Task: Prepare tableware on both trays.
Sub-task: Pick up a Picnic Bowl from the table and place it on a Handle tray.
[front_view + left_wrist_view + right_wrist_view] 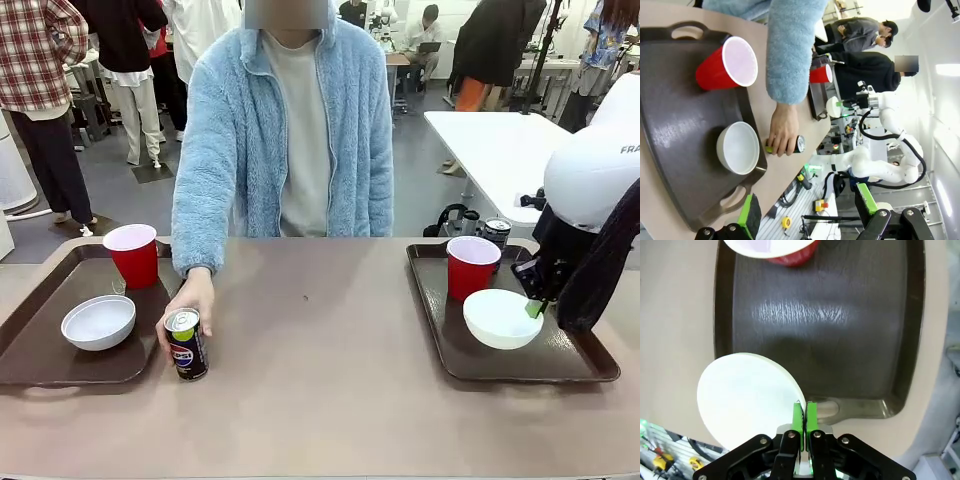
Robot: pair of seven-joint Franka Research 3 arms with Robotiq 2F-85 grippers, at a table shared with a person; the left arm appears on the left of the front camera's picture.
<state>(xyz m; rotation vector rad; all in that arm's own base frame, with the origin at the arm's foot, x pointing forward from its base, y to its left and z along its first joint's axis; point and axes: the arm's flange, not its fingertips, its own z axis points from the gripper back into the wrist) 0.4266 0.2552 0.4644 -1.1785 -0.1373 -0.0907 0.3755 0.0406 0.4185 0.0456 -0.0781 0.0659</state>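
— Trays first, from the left: what is seen on the left tray [40,350]?
— A red cup [133,254] is stood at its far corner and a white bowl [98,322] is set nearer the front. Just beside that tray's right rim, a Pepsi can [186,343] is held upright on the table [320,380] by the person's hand [192,300].
— And the left gripper [807,212]?
— Its green-padded fingers are spread wide, with nothing held between them.
— Further right?
— On the right tray [560,365] a second red cup [472,265] is placed behind another white bowl [502,318]; a dark can [496,233] is seen inside the far rim.
— The right gripper [802,416]?
— Its pads are pinched narrowly onto that bowl's rim.
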